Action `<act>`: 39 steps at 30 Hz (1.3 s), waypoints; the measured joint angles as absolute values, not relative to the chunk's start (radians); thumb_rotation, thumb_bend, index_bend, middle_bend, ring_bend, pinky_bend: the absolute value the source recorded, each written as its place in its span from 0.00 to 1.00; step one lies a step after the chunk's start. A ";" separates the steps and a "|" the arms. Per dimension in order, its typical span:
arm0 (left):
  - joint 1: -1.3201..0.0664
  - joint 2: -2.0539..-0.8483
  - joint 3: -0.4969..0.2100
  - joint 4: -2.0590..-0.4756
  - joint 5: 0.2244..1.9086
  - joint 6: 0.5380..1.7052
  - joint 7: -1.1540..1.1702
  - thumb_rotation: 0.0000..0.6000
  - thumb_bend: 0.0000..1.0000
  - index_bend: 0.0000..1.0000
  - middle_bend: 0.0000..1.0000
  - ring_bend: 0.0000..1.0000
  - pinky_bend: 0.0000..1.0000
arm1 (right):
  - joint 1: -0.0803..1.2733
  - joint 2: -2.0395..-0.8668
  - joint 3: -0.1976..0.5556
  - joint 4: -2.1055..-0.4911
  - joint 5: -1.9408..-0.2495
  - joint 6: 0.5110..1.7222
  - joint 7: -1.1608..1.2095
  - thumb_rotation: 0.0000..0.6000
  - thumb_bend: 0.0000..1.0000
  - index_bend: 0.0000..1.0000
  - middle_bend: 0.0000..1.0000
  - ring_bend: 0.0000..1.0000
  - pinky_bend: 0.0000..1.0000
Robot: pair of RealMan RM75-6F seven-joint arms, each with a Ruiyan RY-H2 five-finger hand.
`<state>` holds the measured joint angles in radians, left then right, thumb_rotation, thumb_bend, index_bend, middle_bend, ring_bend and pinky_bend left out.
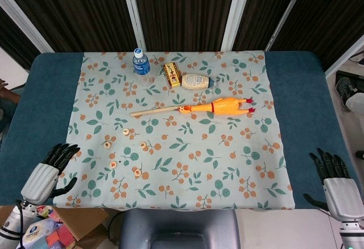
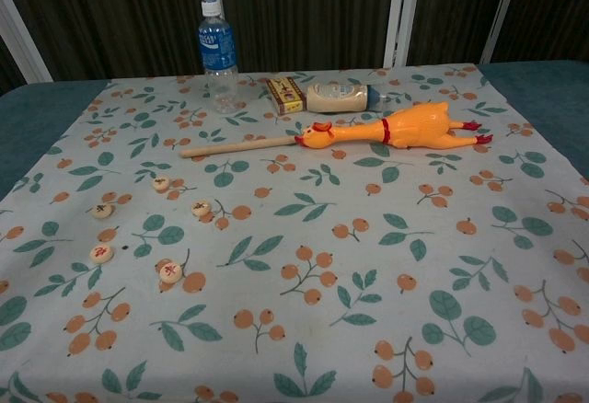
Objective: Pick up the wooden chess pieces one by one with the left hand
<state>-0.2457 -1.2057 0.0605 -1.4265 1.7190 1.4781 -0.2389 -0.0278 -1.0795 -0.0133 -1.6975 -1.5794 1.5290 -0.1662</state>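
Five round wooden chess pieces (image 1: pixel 125 131) are lying flat on the floral cloth (image 1: pixel 187 164), forward and to the right of the left hand (image 1: pixel 50 169), which is hovering empty, fingers spread, far nearer them than the right hand (image 1: pixel 335 178), also empty.

Matt wooden chess pieces (image 2: pixel 161 183) lie on printed cloth (image 2: pixel 304 237); glossy rubber chicken (image 2: pixel 396 132).

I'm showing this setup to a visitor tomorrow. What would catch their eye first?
Probably the bright orange rubber chicken lying across the far middle of the floral cloth, with a wooden stick at its beak. Next, the blue-labelled water bottle standing behind it, and the wooden chess pieces scattered near the left hand.
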 measured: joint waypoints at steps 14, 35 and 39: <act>-0.244 -1.284 0.068 -1.398 1.714 1.456 -0.221 1.00 0.41 0.23 0.60 0.63 0.92 | -0.021 -1.075 -0.020 -1.697 -1.592 1.516 -0.153 1.00 0.13 0.00 0.00 0.00 0.00; -0.250 -1.614 0.047 -1.217 1.617 1.352 -0.245 1.00 0.43 0.38 1.00 1.00 1.00 | -0.009 -1.091 -0.020 -1.697 -1.581 1.492 -0.186 1.00 0.13 0.00 0.00 0.00 0.00; -0.262 -1.651 0.038 -1.207 1.599 1.319 -0.211 1.00 0.43 0.37 1.00 1.00 1.00 | -0.008 -1.091 -0.020 -1.696 -1.579 1.490 -0.186 1.00 0.13 0.00 0.00 0.00 0.00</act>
<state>-0.2624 -1.6514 0.0385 -1.2074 1.5986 1.3185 -0.2112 -0.0077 -1.0911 -0.0197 -1.6964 -1.5790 1.4902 -0.1856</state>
